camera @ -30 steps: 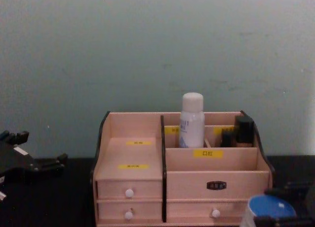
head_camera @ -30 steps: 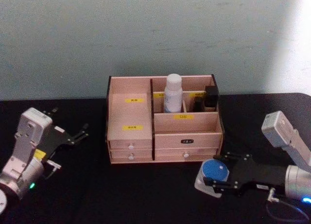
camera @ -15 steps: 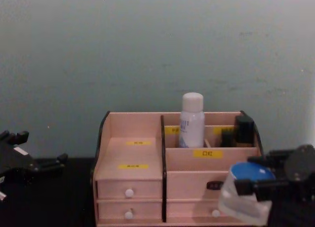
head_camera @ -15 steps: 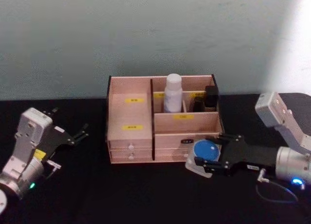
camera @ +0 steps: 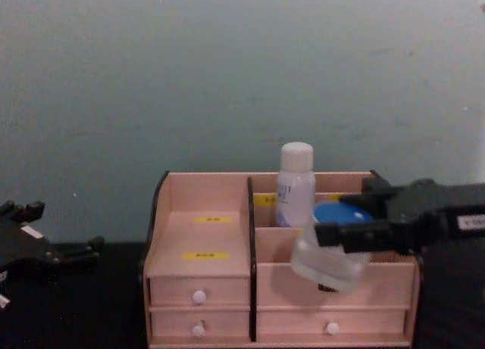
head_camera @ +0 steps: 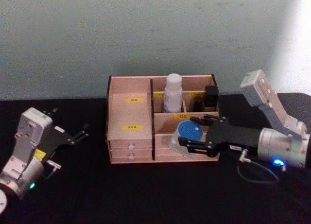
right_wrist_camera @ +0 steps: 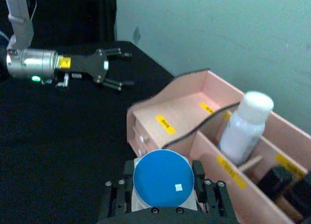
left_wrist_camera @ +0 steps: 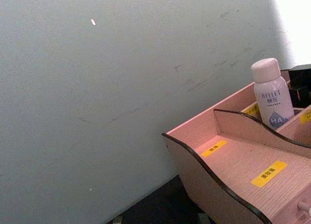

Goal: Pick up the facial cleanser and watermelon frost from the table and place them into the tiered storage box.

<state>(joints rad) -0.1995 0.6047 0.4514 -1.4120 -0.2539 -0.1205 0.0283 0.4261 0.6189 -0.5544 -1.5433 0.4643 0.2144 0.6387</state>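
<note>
Head view: my right gripper holds the watermelon frost in the air at the tiered storage box front; my left gripper rests spread, far off. Right wrist view: the front compartment lies just ahead. Chest view: the load tilts, with the facial cleanser just behind, so I'd level it before lowering.

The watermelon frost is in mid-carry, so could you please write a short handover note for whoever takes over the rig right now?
Right pincer: shut on the watermelon frost, holding it slightly tilted in the air at the front right part of the tiered storage box.
Left pincer: open, parked over the table to the left of the box.
Done: the facial cleanser stands upright in a rear compartment.
Left: lower the jar into a compartment, release it and pull the arm back.
</note>
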